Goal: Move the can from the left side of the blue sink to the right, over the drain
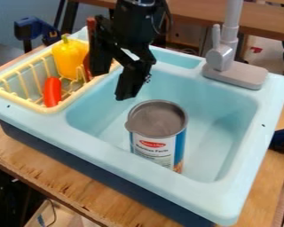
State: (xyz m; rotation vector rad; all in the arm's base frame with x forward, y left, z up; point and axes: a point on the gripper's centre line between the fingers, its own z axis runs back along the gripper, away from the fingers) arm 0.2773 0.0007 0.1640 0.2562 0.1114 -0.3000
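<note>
Fingers [131,80]: yours, wide apart, empty. Can [153,148]: ungrasped, upright in sink [108,144], to their near right.

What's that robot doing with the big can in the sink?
The black gripper is hanging open over the sink, close to the can but not holding it. The can is standing up in the sink. Next to it, a yellow rack holds a yellow pepper and a long red toy.
</note>
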